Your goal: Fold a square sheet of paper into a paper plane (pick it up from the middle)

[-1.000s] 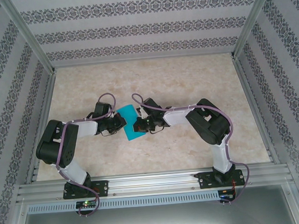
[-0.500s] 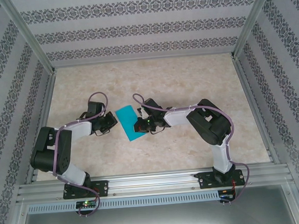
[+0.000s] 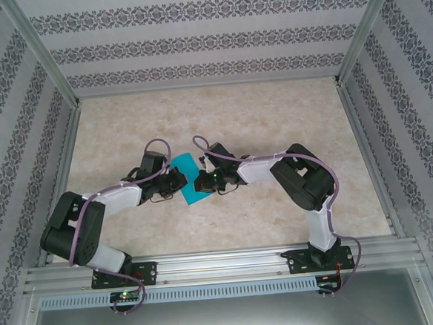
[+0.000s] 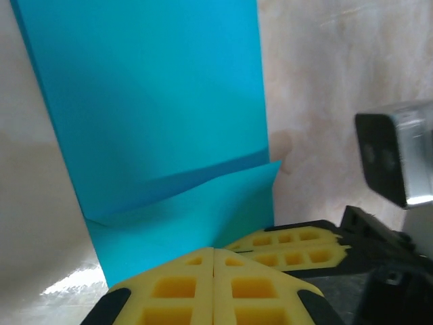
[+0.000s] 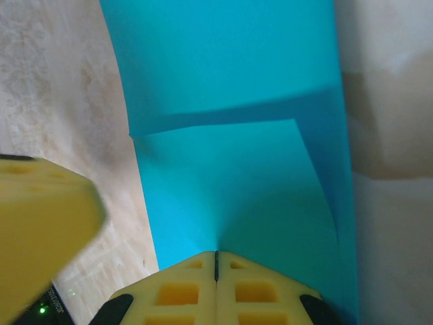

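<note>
Both shut tight, left fingers [image 4: 169, 294] and right fingers [image 5: 260, 294] tip-down on the part-folded square sheet of paper [image 3: 189, 181] lying on the counter [image 3: 273, 121] between them: best to press flat and sweep the crease, no dragging.

left tool [image 3: 177, 181], right tool [image 3: 201, 183] crowding sheet [image 3: 185, 166], open tabletop [image 3: 272, 114] beyond

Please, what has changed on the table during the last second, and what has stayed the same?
The left gripper drew back to the left, away from the teal paper, then came back to its left edge, jaws shut. Nothing was taken hold of or let go. The right gripper stayed shut at the paper's right side, and the paper did not shift.
</note>
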You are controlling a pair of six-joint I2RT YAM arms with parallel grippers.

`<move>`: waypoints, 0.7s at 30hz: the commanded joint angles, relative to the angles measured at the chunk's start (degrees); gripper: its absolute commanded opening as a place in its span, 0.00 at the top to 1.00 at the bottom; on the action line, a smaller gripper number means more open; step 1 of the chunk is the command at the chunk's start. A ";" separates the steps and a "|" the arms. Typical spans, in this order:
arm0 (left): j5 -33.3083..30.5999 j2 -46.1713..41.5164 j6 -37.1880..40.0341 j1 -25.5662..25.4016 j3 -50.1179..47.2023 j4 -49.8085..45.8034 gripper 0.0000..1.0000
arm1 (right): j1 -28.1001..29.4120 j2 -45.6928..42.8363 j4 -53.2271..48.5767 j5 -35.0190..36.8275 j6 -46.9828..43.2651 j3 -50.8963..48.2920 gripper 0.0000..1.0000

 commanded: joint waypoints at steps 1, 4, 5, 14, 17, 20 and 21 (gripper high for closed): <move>-1.31 2.83 -2.38 -0.30 -1.34 4.00 0.92 | 0.77 1.01 -5.73 2.52 0.26 -1.34 1.00; -1.09 5.99 -1.96 -0.33 -1.01 4.80 0.94 | 0.73 1.10 -5.78 2.47 0.34 -1.15 1.00; -1.49 7.00 -1.94 -0.30 -1.26 5.19 0.95 | 0.77 1.05 -5.77 2.48 0.34 -1.12 1.00; -10.18 4.52 -1.63 2.41 -2.55 -1.64 0.96 | 0.85 0.81 -6.47 2.64 -0.01 -1.07 1.00; -9.72 3.78 -0.26 3.82 -2.58 -2.27 0.96 | 0.81 0.92 -6.34 2.52 0.07 -1.17 1.00; -9.30 3.51 0.72 5.17 -2.26 -2.84 0.96 | 0.81 0.91 -6.20 2.57 0.08 -1.36 1.00; -8.92 3.47 0.90 5.58 -2.15 -2.73 0.95 | 0.82 1.00 -6.12 2.47 0.07 -1.36 1.00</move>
